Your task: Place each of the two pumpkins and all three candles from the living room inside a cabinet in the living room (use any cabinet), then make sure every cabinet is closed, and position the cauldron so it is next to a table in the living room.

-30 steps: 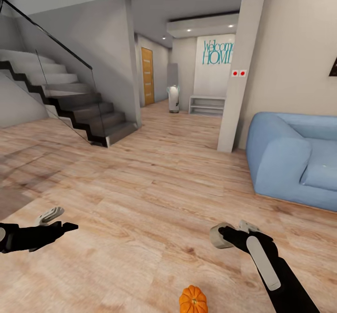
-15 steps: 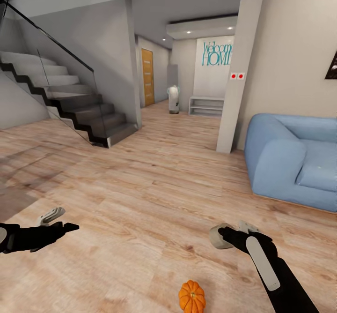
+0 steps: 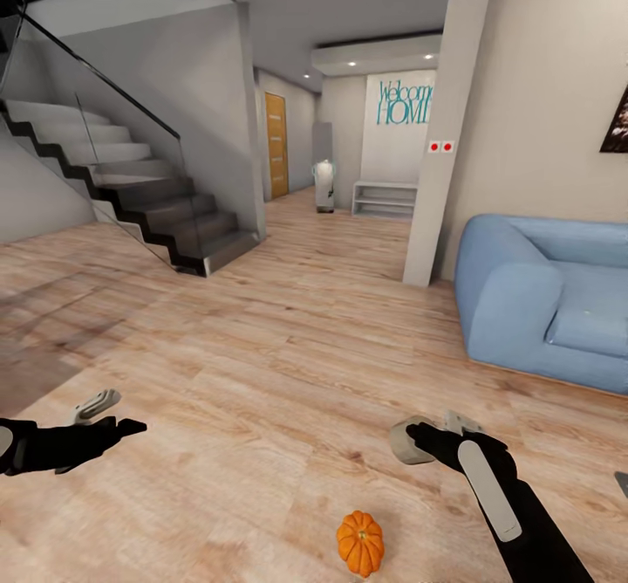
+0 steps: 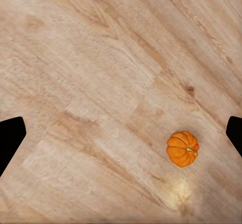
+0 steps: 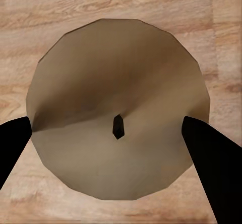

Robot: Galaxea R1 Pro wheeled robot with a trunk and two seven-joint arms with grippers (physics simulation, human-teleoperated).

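**Candle in the right tool, one pumpkin loose on the floor**

Your right tool (image 3: 417, 440) is clenched on a candle (image 3: 403, 441); in the right wrist view the cream top of that candle (image 5: 118, 128), with its dark wick at the centre, sits between the two dark fingers, one at either flank. Your left tool (image 3: 103, 415) hangs out to your left with nothing in it, fingers spread apart; in the left wrist view its two dark fingertips stand at opposite edges with bare floor (image 4: 91, 78) between them.

A pumpkin (image 3: 360, 543) lies on the wooden floor just in front of the base, below and slightly inboard of the right tool and apart from it. The left wrist camera also looks down on this pumpkin (image 4: 183, 148), stem visible, resting free.

Farther out stand a blue sofa (image 3: 541, 304) at your right, a pale pillar (image 3: 445, 129) beside it, a staircase (image 3: 131, 190) at your left, and a hallway with a "Welcome HOME" wall sign (image 3: 404, 101).

Progress, as a judgement: early. One candle is in hand but not stowed, and this pumpkin is yet to be collected. Whether the remaining pumpkin, candles, cabinet and cauldron have been dealt with cannot be told from here.
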